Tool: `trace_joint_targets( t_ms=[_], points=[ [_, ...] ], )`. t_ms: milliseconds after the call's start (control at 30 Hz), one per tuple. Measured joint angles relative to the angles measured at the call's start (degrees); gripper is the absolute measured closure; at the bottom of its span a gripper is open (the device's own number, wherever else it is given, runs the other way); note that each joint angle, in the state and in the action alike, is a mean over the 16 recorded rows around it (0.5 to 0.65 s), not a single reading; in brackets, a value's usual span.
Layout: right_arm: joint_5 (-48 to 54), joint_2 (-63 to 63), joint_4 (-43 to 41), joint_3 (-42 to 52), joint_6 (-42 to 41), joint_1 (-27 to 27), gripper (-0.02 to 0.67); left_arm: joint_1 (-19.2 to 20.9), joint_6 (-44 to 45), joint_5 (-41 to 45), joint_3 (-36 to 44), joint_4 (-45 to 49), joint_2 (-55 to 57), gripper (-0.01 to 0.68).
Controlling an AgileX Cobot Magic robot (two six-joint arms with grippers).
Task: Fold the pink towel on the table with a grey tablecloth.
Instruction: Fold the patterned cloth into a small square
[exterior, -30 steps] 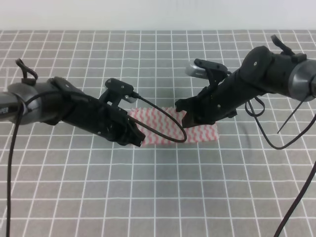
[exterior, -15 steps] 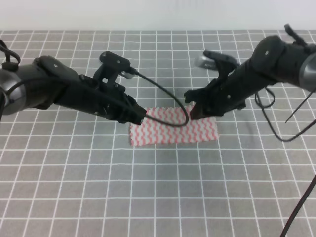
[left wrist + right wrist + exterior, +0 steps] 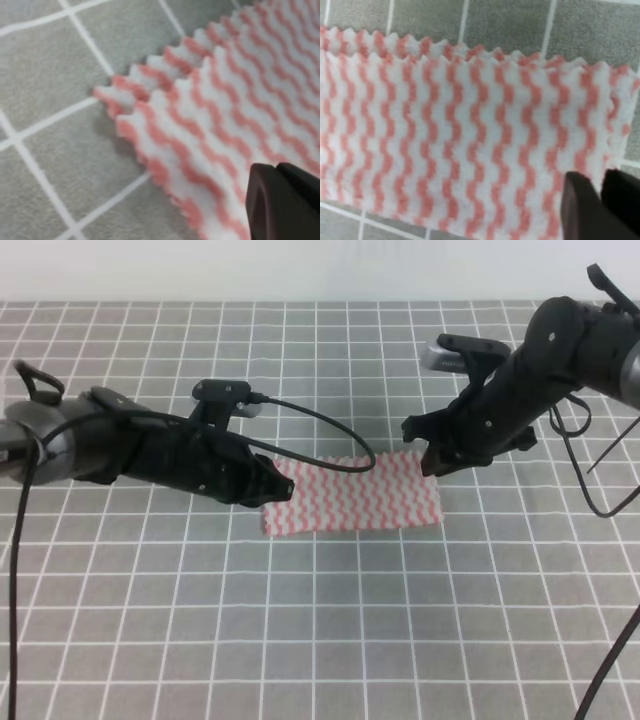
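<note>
The pink towel (image 3: 355, 497) lies flat on the table with a grey tablecloth (image 3: 320, 620), folded into a wide band with two layers showing. My left gripper (image 3: 278, 487) is low at the towel's left end, shut and empty. In the left wrist view its tip (image 3: 282, 200) hovers over the towel's two-layered corner (image 3: 200, 110). My right gripper (image 3: 432, 458) is just above the towel's back right corner, shut and holding nothing. In the right wrist view its tip (image 3: 602, 205) is over the towel's right end (image 3: 460, 140).
A black cable (image 3: 335, 452) from the left arm loops over the towel's back edge. More cables (image 3: 590, 490) hang from the right arm at the right. A pale wall runs along the table's far edge.
Both grippers carried the towel's edge to the back, laid it down and let go. The left gripper then stayed near the towel's left end, the right gripper drew up and to the right.
</note>
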Motion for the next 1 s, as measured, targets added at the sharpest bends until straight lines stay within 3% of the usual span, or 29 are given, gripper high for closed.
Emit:
trace_joint_targets(
  t_ms=[367, 1000],
  points=[
    [-1.5, 2.01, 0.9, -0.02, 0.04, -0.15, 0.359, 0.05, -0.01, -1.01, -0.04, -0.63, 1.28, 0.675],
    [-3.02, 2.5, 1.26, -0.02, 0.06, -0.15, 0.334, 0.06, -0.02, -0.24, -0.08, -0.72, 1.3, 0.675]
  ],
)
